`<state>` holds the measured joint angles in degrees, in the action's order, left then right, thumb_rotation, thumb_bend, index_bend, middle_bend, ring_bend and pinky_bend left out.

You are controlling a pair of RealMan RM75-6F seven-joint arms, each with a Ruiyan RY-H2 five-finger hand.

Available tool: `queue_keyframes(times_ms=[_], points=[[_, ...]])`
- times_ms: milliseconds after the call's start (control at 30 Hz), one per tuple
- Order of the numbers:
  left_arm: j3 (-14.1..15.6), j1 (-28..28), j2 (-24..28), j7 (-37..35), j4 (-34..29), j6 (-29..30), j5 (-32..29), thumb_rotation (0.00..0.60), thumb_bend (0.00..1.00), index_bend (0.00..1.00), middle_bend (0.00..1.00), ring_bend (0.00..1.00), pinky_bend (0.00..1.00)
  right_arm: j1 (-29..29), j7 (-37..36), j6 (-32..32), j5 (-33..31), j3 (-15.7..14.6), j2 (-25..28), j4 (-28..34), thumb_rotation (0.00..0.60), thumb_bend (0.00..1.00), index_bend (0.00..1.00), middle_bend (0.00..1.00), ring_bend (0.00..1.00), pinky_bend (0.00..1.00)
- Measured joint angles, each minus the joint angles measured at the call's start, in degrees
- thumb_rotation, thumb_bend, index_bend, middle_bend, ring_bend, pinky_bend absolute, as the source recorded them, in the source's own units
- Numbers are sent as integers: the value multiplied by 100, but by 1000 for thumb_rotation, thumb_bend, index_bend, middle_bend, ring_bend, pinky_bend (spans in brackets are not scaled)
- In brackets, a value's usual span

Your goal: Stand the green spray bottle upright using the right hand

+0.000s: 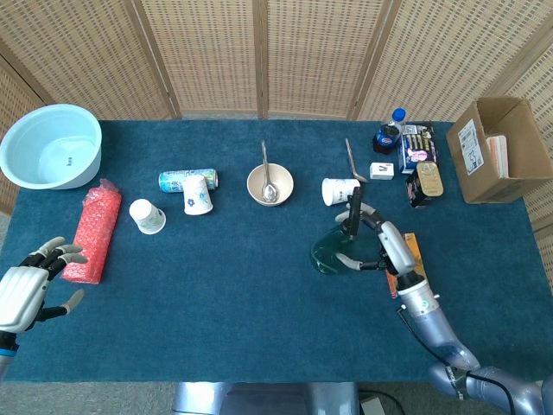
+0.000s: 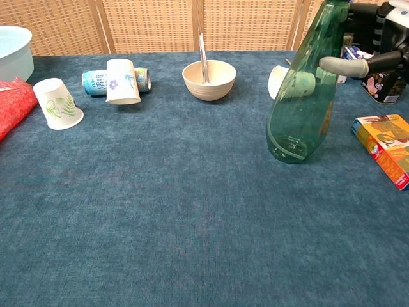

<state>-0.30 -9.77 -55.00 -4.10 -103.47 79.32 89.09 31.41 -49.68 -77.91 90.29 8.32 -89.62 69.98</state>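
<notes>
The green spray bottle (image 2: 300, 109) stands on its base on the blue cloth, right of centre, leaning a little to the right; its top runs out of the chest view. In the head view the green spray bottle (image 1: 331, 249) shows as a dark green shape with its black nozzle pointing up. My right hand (image 1: 380, 246) wraps its upper part from the right. The thumb of my right hand (image 2: 377, 51) lies across the front of the bottle's neck. My left hand (image 1: 30, 290) hovers at the table's near left corner, fingers spread, holding nothing.
A tipped paper cup (image 2: 281, 82) lies just behind the bottle, and an orange box (image 2: 386, 147) lies to its right. A bowl with a spoon (image 1: 270, 184), two cups, a can (image 1: 177, 179), a red roll (image 1: 91, 233), a basin (image 1: 50, 147) and a cardboard box (image 1: 501, 147) stand around.
</notes>
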Motion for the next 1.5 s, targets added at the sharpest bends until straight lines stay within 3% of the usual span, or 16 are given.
queue_keyframes(times_ms=[533,800,1267,1400,1500], points=[[23,13,-9,-57,51,15,22,600,366,324,266,142,237,46,168,195,-89,8,148,172,472,273,246,311,132,124],[22,-6,-25,-33,49,-19,11,600,366,324,266,140,236,-13,127,194,-136,6,289,202,460,278,245,311,132,124],[12,6,-95,62,48,-73,-167,600,366,326,269,141,242,-543,73,101,-235,-278,1128,206,459,285,268,314,142,124],[-16,77,-191,137,78,15,-305,600,366,333,278,157,249,-754,43,102,-341,-357,1457,169,495,296,311,325,164,127],[-23,145,-270,201,116,60,-451,600,366,339,281,164,253,-921,170,121,-485,-402,1710,94,581,297,353,339,177,133]])
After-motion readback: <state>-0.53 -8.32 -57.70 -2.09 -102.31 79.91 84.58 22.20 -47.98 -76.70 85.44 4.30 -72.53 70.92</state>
